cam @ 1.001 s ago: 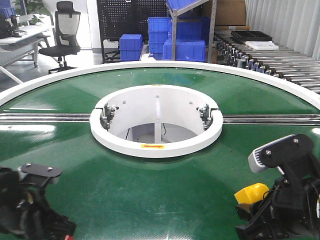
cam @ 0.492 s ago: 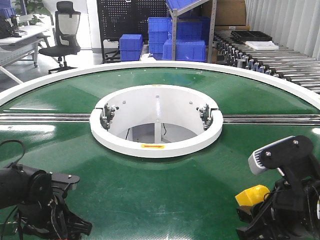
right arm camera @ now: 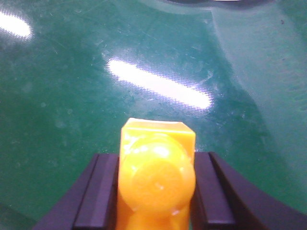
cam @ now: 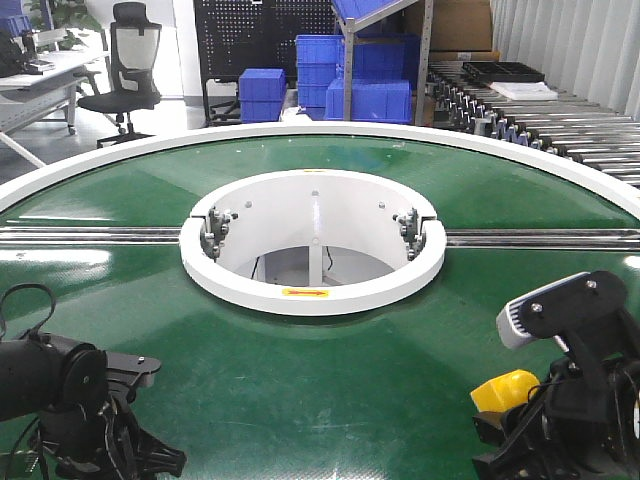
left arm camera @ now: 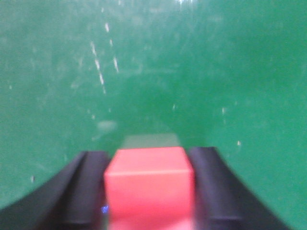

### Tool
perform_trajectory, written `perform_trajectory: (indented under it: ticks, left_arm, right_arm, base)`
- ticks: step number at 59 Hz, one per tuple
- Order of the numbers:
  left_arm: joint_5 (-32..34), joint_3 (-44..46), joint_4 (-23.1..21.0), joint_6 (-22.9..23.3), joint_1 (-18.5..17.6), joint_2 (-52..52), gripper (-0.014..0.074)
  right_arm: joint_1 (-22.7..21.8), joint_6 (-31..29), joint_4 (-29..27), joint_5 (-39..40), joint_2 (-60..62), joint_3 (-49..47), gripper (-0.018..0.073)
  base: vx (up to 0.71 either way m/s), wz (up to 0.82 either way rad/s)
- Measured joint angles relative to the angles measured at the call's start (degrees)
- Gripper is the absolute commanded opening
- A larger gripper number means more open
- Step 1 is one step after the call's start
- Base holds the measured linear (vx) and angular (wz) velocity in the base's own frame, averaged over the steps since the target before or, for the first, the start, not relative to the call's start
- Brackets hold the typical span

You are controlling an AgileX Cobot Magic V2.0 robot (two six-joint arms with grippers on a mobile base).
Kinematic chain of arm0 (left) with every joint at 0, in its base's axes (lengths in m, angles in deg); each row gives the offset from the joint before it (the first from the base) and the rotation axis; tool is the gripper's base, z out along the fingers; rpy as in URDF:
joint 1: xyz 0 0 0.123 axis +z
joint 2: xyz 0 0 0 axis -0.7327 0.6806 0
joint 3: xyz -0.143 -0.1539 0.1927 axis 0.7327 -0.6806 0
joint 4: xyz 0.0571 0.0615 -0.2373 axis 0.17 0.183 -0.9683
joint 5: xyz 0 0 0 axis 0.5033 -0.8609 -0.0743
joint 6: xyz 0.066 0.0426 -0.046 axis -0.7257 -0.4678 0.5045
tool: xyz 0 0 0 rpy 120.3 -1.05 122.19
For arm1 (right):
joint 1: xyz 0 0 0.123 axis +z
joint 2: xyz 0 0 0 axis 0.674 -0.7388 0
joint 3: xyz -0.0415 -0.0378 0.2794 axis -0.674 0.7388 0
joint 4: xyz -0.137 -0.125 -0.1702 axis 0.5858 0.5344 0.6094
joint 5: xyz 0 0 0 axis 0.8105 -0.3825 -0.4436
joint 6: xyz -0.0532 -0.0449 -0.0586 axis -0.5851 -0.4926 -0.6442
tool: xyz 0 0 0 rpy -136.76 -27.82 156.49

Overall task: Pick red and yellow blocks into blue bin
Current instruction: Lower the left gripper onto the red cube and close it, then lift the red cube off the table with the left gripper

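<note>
I hold: red block (left arm camera: 149, 184) clamped in left gripper (left arm camera: 148, 157), near-left edge of the green table (cam: 330, 390); yellow block (right arm camera: 157, 179) clamped in right gripper (right arm camera: 156, 160), near-right edge.

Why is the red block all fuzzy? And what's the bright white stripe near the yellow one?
Left wrist view: the red block is blurred with soft edges, probably too close to the lens. Right wrist view: the white stripe is glare from a light on the shiny green surface; the yellow block is slightly soft too. Front view: sharp overall.
</note>
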Motion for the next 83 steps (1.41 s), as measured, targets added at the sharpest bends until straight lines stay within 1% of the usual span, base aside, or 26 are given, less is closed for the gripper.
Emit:
perform_trajectory:
  ticks: [9,15,20,27,34,42,52,59,65,83]
  left_arm:
    - [-2.43,0.0,-0.13,-0.22,0.0,-2.23,0.0269]
    - [-3.68,0.0,-0.51,-0.96,-0.57,-7.81,0.0228]
    - [-4.54,0.0,-1.83,-2.31,-2.22,-13.86,0.021]
    - [-4.2,-1.58,-3.23,-4.9,-5.22,-23.09,0.0209]
    - [-3.56,-4.64,-3.77,-5.9,-7.49,-32.76,0.0209]
    - [-3.51,-8.51,-3.77,-6.27,-8.09,-41.74,0.0209]
    - [-4.3,-14.14,-5.11,-6.88,-8.09,-49.77,0.0209]
    - [-4.46,-17.76,-5.43,-7.39,-8.09,-54.34,0.0209]
    - [-4.45,-19.13,-5.49,-7.5,-8.09,-56.95,0.021]
    - [-5.1,-19.13,-5.68,-7.34,-8.09,-58.46,0.0213]
  right_arm:
    - [0.0,0.0,0.0,0.0,0.0,0.0,0.0242]
    - [0.0,0.0,0.0,0.0,0.0,0.0,0.0242]
    - [0.0,0.0,0.0,0.0,0.0,0.0,0.0242]
    - [0.0,0.0,0.0,0.0,0.0,0.0,0.0242]
    - [0.0,0.0,0.0,0.0,0.0,0.0,0.0242]
    - [0.0,0.0,0.0,0.0,0.0,0.0,0.0242]
    - [0.0,0.0,0.0,-0.02,0.0,0.0,0.0242]
    - [0.0,0.0,0.0,-0.02,0.0,0.0,0.0242]
    - [0.0,0.0,0.0,-0.07,0.0,0.0,0.0242]
    - [0.0,0.0,0.0,-0.07,0.0,0.0,0.0242]
  base:
    - [0.0,0.0]
    - [0.0,0.0]
    - [0.0,0.0]
    - [0.0,0.0]
    - [0.0,0.0]
    - [0.0,0.0]
    - [0.0,0.0]
    - [0.0,0.0]
    - [0.0,0.0]
    - [0.0,0.0]
